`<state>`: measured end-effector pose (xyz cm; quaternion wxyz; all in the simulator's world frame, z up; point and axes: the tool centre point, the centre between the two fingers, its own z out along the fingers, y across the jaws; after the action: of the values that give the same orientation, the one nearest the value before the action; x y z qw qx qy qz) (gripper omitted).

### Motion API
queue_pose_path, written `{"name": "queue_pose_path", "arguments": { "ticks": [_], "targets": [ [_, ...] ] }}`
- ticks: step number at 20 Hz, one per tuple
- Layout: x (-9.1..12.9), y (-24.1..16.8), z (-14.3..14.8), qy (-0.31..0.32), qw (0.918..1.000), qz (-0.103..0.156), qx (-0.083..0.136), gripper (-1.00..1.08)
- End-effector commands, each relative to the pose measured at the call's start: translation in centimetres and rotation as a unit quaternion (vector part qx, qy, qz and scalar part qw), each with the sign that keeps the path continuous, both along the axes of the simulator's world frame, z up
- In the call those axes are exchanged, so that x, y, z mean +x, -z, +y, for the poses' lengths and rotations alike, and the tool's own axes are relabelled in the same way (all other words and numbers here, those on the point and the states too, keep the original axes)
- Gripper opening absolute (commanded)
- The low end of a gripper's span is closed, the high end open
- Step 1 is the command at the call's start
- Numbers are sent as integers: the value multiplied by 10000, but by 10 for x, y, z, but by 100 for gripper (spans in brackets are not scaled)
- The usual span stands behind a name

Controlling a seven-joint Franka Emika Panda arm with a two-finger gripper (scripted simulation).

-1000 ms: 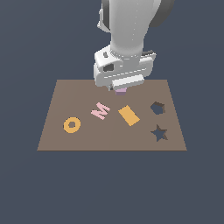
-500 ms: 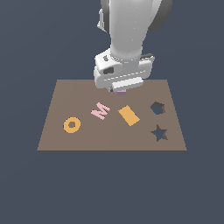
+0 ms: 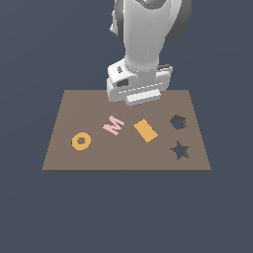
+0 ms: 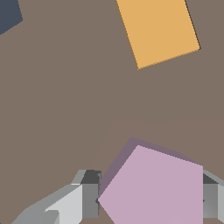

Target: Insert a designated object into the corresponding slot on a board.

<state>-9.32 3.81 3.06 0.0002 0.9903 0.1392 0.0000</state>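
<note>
The small pale lilac-pink pentagon-faced block (image 4: 153, 188) sits pinched betw. the two grey fingers (image 4: 89, 194) of the end effector (image 4: 148, 199), one finger against each side in the wrist view; in the exterior view only a sliver of the block (image 3: 137, 105) shows under the white-grey end effector (image 3: 135, 101). Block appears to stand on the flat brown rectangular board (image 3: 74, 111), in its far-middle area, w/ a faint shadow on the brown surface just beside it in the wrist view. Nearest piece is the flat orange rectangle (image 3: 146, 130), lying tilted on the board nearer the camera than the block; also seen in the wrist view (image 4: 157, 30), apart from the block. Pink letter M (image 3: 114, 124) lies just beside the rectangle toward the exterior view's left, and the orange ring (image 3: 81, 141) further left. Toward the exterior view's right, well apart from the block, is the dark pentagonal cut-out (image 3: 178, 122), unfilled, w/ the dark star-shaped hole (image 3: 180, 150) nearer the camera. A dark patch (image 4: 8, 15) at the wrist view's edge can't be identified. Board rests on a plain dark blue-grey worktop (image 3: 29, 212).
</note>
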Motion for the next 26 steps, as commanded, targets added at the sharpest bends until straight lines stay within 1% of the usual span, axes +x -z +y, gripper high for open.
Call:
{"name": "queue_pose_path", "arguments": {
  "ticks": [1,9,14,21,24,26],
  "targets": [
    [0,1,0,-3,10000,1,1,-100],
    [0,0,0,-17,10000,-1,0,-100],
    [5,0,1,-203,9998,-1,-1,-100],
    [18,-1,6,-818,9966,-3,-2,-100],
    [27,-2,10,-1212,9926,-4,-3,-100],
    [33,-2,13,-1519,9884,-4,-4,-100]
  ]
}}
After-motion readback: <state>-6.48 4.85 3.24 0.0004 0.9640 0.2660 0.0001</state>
